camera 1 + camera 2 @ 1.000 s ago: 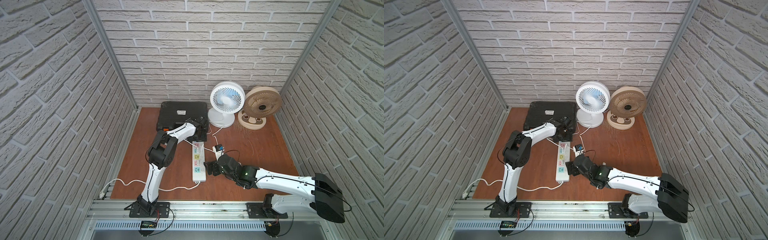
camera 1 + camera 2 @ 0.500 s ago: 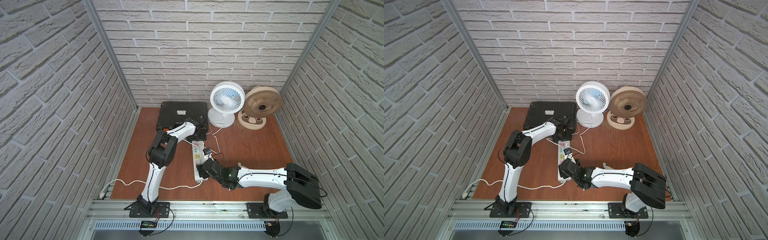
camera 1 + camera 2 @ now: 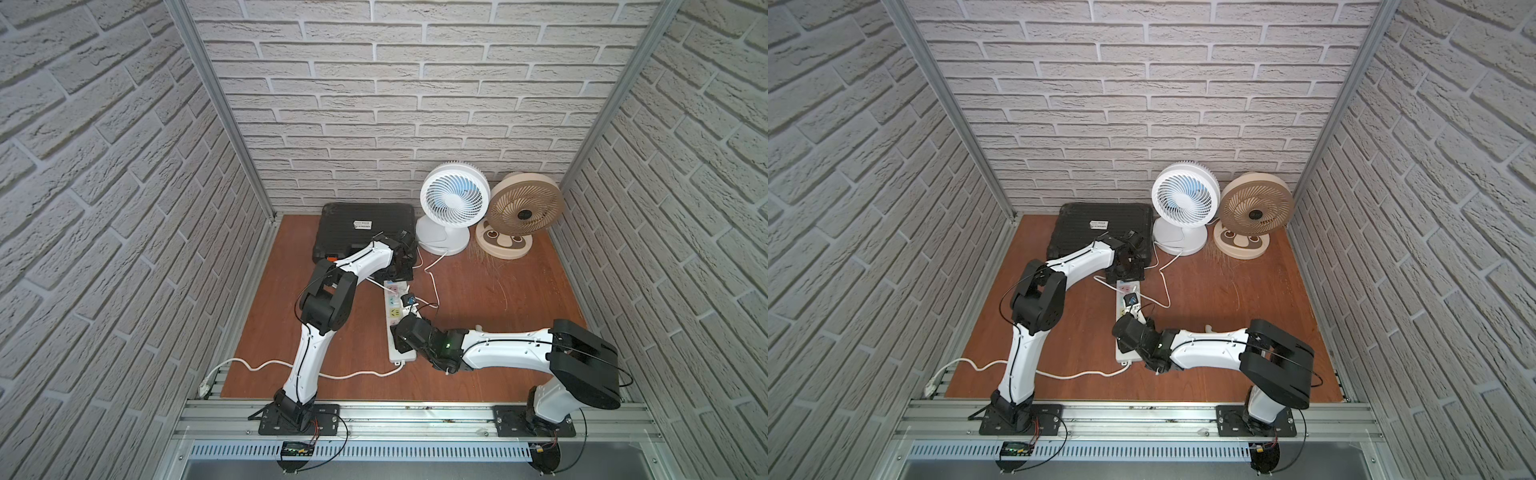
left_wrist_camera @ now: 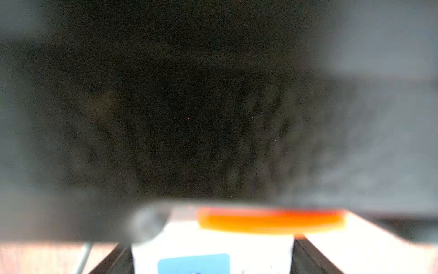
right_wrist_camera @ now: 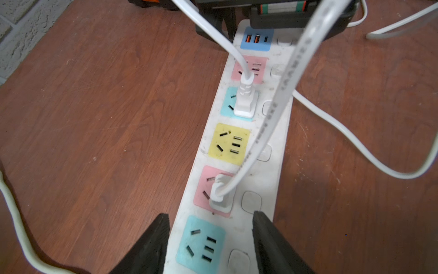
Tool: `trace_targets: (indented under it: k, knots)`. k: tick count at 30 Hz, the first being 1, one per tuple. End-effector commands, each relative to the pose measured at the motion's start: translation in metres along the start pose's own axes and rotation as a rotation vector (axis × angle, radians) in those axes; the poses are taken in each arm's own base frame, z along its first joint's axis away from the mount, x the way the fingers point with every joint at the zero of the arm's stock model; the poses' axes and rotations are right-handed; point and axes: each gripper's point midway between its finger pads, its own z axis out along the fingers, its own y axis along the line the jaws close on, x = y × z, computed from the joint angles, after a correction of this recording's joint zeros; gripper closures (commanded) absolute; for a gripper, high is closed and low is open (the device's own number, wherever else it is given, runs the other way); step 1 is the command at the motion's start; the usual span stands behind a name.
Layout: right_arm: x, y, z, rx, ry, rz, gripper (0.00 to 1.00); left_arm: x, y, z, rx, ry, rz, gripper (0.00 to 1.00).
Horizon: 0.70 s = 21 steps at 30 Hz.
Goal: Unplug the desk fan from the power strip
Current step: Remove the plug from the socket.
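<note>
- The reddish-brown wooden counter [image 3: 498, 316] carries everything.
- The right arm [image 3: 507, 353] lies low across the counter and reaches the near end of the strip. In the right wrist view its black jaws stand parted, one on each side of the strip at the nearest teal panel. I cannot tell whether they touch its edges. They look placed to steady the strip or to advance on a plug.
- The left arm [image 3: 357, 266] stretches to the strip's far end, probably to pin it down against a pull. Its jaws are hidden in both top views and its wrist view is a blur, so I cannot tell their state.
- A black ribbed hard case [image 3: 345, 232] lies flat at the back, just behind the left wrist.
- The white plastic desk fan [image 3: 453, 205] stands upright against the back wall, beside a beige round fan [image 3: 524, 208] and well apart from the strip.
- The long white power strip [image 3: 395, 307] with pastel socket panels lies lengthwise mid-counter, between the two arms.
- The fan's thin white cord [image 3: 434, 286] trails slack from its base toward the strip.
- Two white plugs sit seated: the far plug [image 5: 245, 102] in a teal panel and the near plug [image 5: 221, 197] in a pink one, just ahead of the right jaws. I cannot trace for certain which one is the fan's.
</note>
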Motion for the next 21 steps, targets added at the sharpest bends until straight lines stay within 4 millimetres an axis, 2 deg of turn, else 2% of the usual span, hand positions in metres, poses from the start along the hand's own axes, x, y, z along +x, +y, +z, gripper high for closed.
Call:
trace_targets:
  k: [1, 7, 12, 21]
  knots:
    - [-0.012, 0.005, 0.003, -0.013, -0.024, 0.047, 0.41, 0.041, 0.049, 0.057, -0.173, 0.163, -0.026, 1.0]
    - [-0.01, 0.001, 0.012, 0.008, -0.001, 0.065, 0.44, 0.04, 0.049, 0.057, -0.176, 0.162, -0.016, 1.0]
    - [-0.009, -0.002, 0.018, 0.024, 0.016, 0.072, 0.55, 0.04, 0.05, 0.057, -0.18, 0.162, -0.006, 1.0]
    - [-0.011, -0.004, 0.024, 0.066, 0.041, 0.055, 0.66, 0.039, 0.049, 0.057, -0.178, 0.161, -0.001, 1.0]
